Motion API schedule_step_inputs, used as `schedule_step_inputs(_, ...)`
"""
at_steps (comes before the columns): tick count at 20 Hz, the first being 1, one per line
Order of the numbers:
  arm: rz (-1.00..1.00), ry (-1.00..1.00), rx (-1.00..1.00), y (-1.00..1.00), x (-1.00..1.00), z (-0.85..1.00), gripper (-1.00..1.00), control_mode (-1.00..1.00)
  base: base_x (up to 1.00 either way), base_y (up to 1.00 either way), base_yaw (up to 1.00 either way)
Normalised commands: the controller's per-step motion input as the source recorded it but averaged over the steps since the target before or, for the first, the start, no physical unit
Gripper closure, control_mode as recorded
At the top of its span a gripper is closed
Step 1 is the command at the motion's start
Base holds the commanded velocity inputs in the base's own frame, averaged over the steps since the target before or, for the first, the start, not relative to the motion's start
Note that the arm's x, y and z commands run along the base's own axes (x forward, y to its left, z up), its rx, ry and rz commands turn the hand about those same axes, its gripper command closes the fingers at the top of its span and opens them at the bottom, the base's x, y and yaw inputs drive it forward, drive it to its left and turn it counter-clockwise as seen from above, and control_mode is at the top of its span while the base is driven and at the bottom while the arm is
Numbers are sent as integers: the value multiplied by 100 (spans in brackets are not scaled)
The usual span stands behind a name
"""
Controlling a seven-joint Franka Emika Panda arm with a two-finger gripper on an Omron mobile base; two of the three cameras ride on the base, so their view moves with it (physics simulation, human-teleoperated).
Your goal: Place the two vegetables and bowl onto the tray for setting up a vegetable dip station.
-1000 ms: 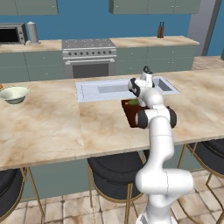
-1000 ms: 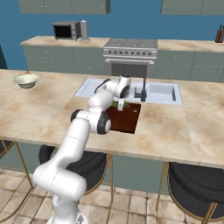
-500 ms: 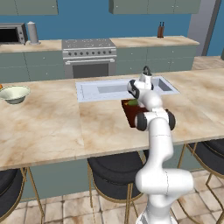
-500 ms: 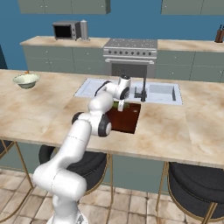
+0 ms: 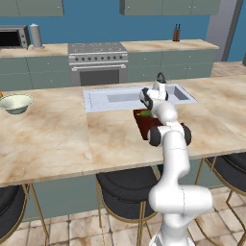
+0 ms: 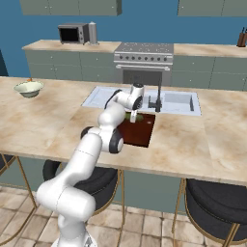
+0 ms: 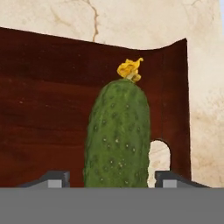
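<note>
A dark green cucumber [image 7: 117,140] with a yellow flower end lies on the dark reddish-brown tray [image 7: 43,109]. My gripper [image 7: 111,179] is right over it with a finger tip on each side. Narrow gaps show between the tips and its skin, so the gripper is open. From the base, the cucumber [image 5: 143,114] [image 6: 133,116] rests at the tray's [image 5: 146,127] [image 6: 141,134] far end, under the gripper [image 5: 147,108] [image 6: 132,111]. The pale bowl [image 5: 16,103] [image 6: 29,89] stands far left on the counter. A small orange piece [image 5: 1,95] [image 6: 30,79] lies just behind it.
The pale grey sink basin [image 5: 120,98] [image 6: 183,103] with its dark faucet [image 6: 157,102] sits just beyond the tray. Bar stools [image 5: 120,185] stand below the counter's near edge. A stove [image 5: 98,62] and a microwave [image 6: 72,34] are at the back wall.
The jaws have widened and come off the cucumber, which now rests on the tray. The arm has hardly moved.
</note>
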Motion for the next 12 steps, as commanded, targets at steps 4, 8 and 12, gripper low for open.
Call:
schedule_step_inputs(4,0,0,0,0,0,0,-100,-100,0,0,0)
schedule_step_inputs(8,0,0,0,0,-1,5,-100,-100,0,0,0)
schedule_step_inputs(12,0,0,0,0,-20,21,-100,-100,0,0,0)
